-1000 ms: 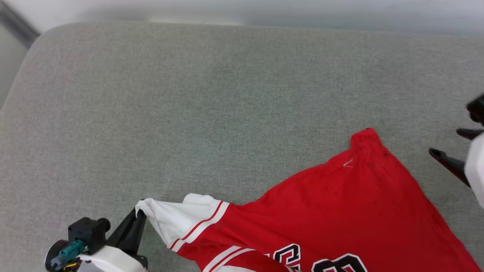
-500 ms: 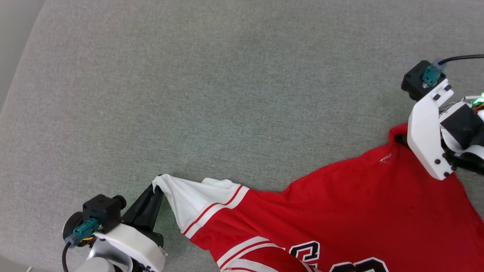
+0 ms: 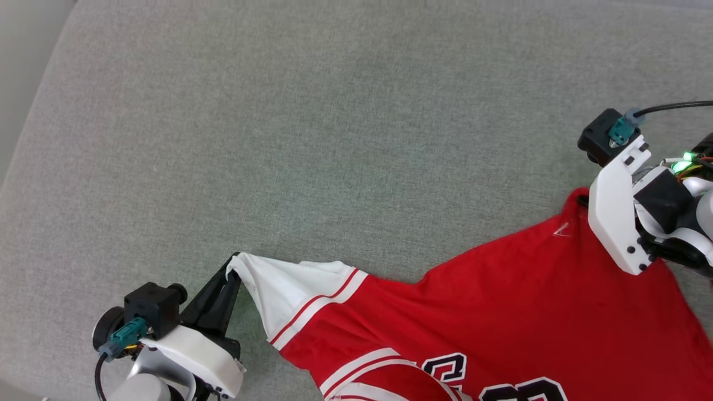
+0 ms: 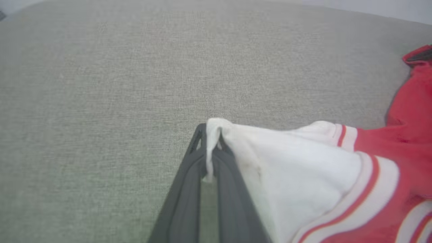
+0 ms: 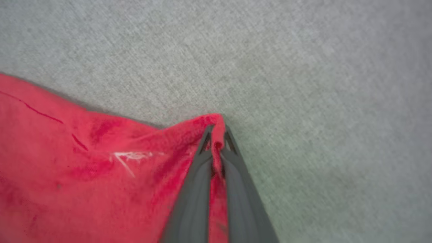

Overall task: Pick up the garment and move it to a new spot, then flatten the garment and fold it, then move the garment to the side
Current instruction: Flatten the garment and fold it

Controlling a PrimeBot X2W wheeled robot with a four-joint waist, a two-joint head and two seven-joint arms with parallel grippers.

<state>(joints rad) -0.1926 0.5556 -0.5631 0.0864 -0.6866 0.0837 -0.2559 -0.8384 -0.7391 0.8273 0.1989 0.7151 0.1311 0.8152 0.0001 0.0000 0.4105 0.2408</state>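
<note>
Pinching a fold of white cloth between its two dark fingers [image 4: 189,175], the left gripper [image 3: 231,267] sits at the lower left of the head view. It is closed tight on the tip of the white sleeve [image 3: 284,287] of the garment [image 3: 501,312]. In the left wrist view the sleeve's edge stands up between the fingertips and drapes over the right-hand finger. From that tip the sleeve widens toward the right into red-and-white striped trim [image 3: 312,309]. Beyond it is the red body, which spreads over the lower right of the head view and runs off the bottom edge. Black numerals [image 3: 445,370] outlined in white show partly at that edge.

The right gripper [image 5: 217,135] is clamped on a red corner of the same garment — in the right wrist view a ridge of red cloth is squeezed between its fingers at mid-frame. In the head view that corner lies at the right, partly under the arm's white bracket [image 3: 613,223]. A lit green light [image 3: 680,165] sits just right of the bracket, and a black cable [image 3: 674,106] leads off the right edge.

Between the two held points the garment's upper edge dips. It lies on a grey woven cushion [image 3: 334,139] — how far the pinched corners are lifted I cannot tell.
</note>
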